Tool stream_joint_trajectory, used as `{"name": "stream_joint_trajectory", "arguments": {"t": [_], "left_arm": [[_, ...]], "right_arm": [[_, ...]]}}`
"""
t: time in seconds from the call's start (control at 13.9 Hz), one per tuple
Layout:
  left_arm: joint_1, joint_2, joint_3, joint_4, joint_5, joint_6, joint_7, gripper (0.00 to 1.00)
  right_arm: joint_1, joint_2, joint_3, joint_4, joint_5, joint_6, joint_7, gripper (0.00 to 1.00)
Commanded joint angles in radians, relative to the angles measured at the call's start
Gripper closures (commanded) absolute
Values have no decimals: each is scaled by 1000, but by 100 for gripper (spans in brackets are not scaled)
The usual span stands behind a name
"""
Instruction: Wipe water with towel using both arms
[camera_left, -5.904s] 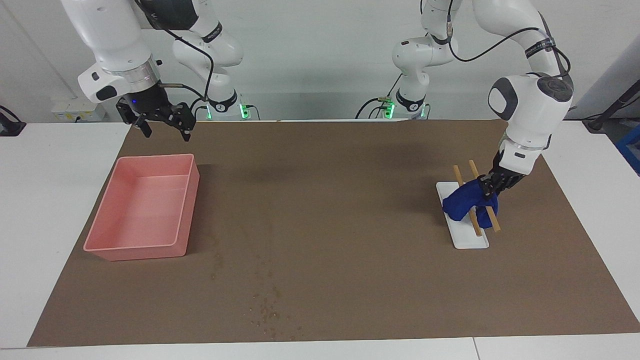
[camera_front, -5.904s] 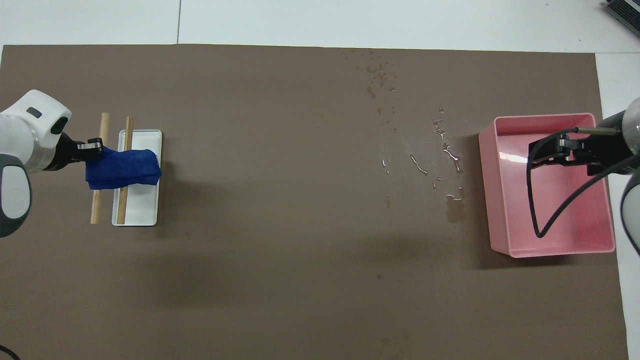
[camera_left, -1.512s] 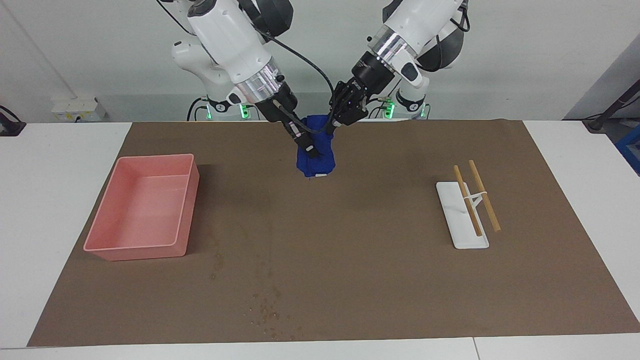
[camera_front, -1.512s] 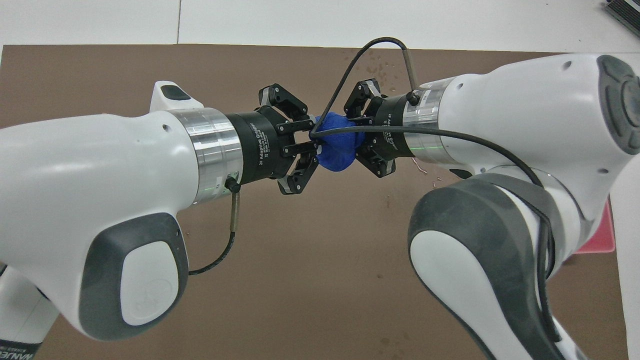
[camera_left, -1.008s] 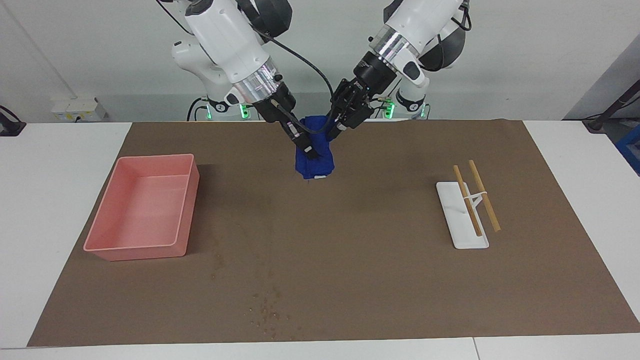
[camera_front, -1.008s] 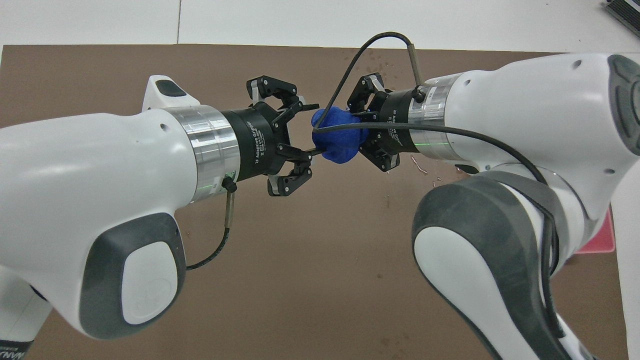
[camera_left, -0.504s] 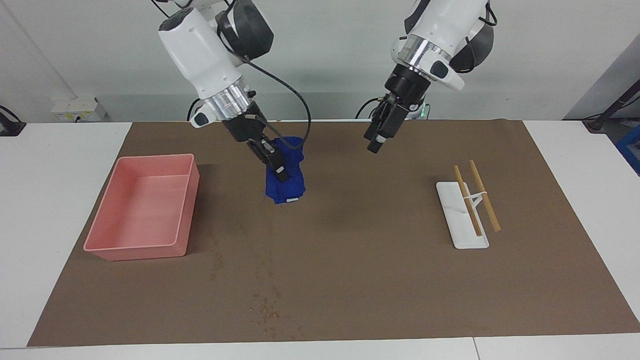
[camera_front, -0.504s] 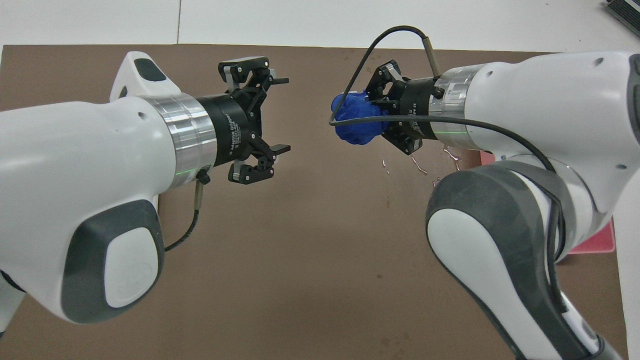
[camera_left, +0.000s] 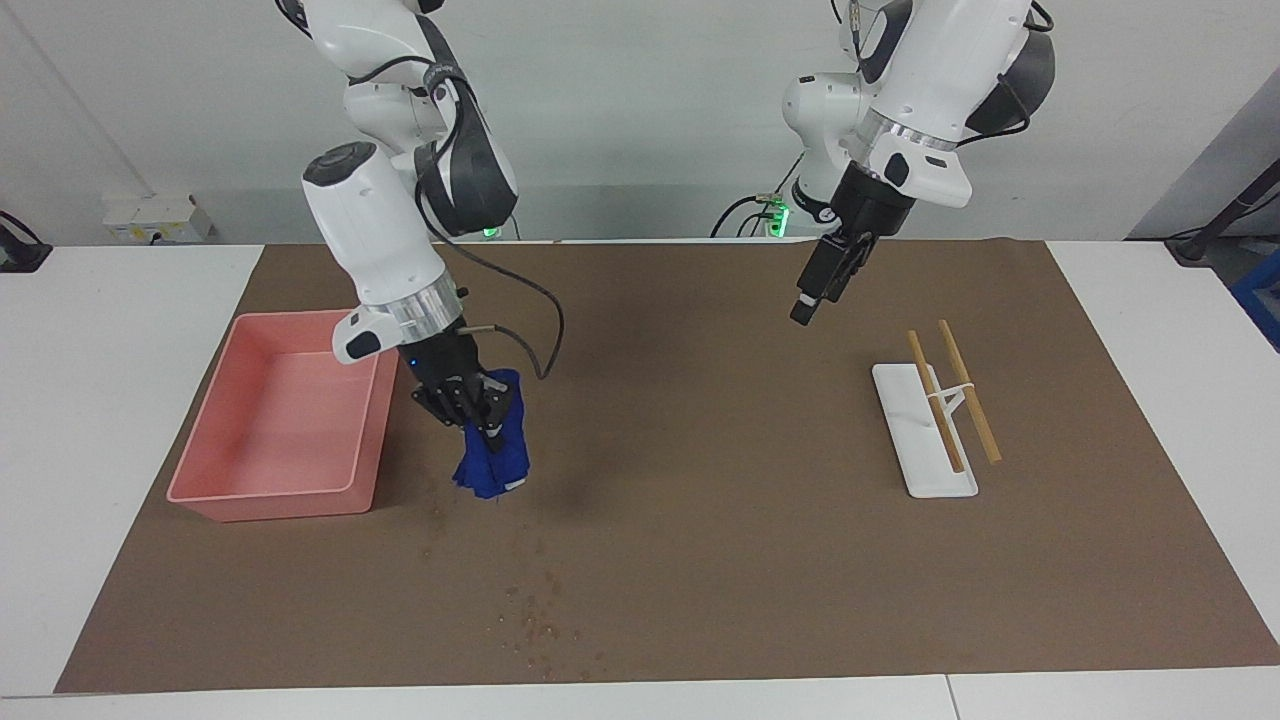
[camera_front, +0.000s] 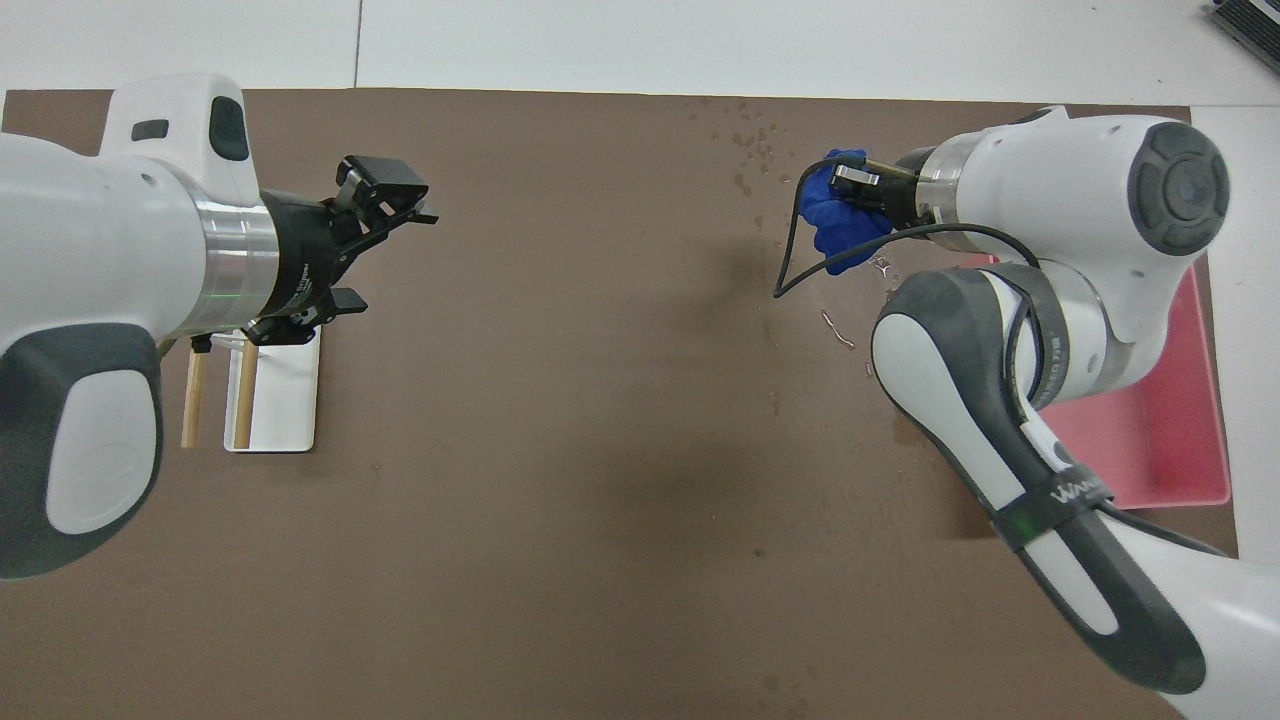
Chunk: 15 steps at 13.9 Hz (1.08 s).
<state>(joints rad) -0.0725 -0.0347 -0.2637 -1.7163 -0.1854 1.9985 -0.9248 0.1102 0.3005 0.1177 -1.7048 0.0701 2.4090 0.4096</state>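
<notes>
The fingers of the right gripper (camera_left: 478, 415) are closed on the upper part of the towel (camera_left: 495, 442), and the black claws point down toward the brown mat (camera_left: 700, 520) with a small tilt. From there the silver wrist ring and the white forearm of the right arm (camera_left: 375, 235) go up and back to its base at the robots' end of the table. The towel is a deep blue soft cloth; it hangs from the fingers as a long crumpled bundle, and its lower end does not touch the mat, but I cannot tell how far above it is. It is just beside the pink bin (camera_left: 285, 420), on the side toward the middle of the mat, and in the overhead view it is over the place where the water drops (camera_front: 850, 335) shine on the mat. More drops (camera_left: 540, 620) lie farther from the robots than the towel. The fingers of the left gripper (camera_front: 375, 225) are spread apart and hold nothing. This gripper hangs in the air over the mat, near the white tray (camera_left: 920, 440) with two wooden sticks (camera_left: 955, 395), and the left arm (camera_left: 930, 70) slopes down to it from above. The two grippers are well apart from each other.
</notes>
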Motion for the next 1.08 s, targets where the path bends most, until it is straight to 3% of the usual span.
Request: {"name": "stream_joint_trajectory", "arguments": {"t": [0.0, 0.14, 0.36, 0.5, 0.65, 0.86, 1.01], "left_arm": [[95, -39, -6, -19, 26, -108, 372, 0], [158, -43, -5, -10, 56, -193, 657, 0], [164, -30, -6, 65, 224, -369, 873, 0], [198, 14, -5, 168, 230, -472, 923, 0], [218, 74, 0, 266, 222, -532, 926, 0], [233, 67, 4, 262, 205, -512, 922, 0], [237, 46, 4, 222, 205, -506, 919, 0]], "right_arm": [[-36, 47, 11, -9, -192, 45, -96, 100], [-76, 81, 11, -36, -326, 113, -109, 100], [-127, 84, 13, -120, -406, 156, -150, 100], [-126, 98, 11, -173, -423, 226, -156, 100], [-124, 107, 11, -191, -452, 219, -155, 100], [-122, 83, 13, -257, -452, 176, -143, 100], [-115, 57, 16, -285, -452, 78, -135, 100]]}}
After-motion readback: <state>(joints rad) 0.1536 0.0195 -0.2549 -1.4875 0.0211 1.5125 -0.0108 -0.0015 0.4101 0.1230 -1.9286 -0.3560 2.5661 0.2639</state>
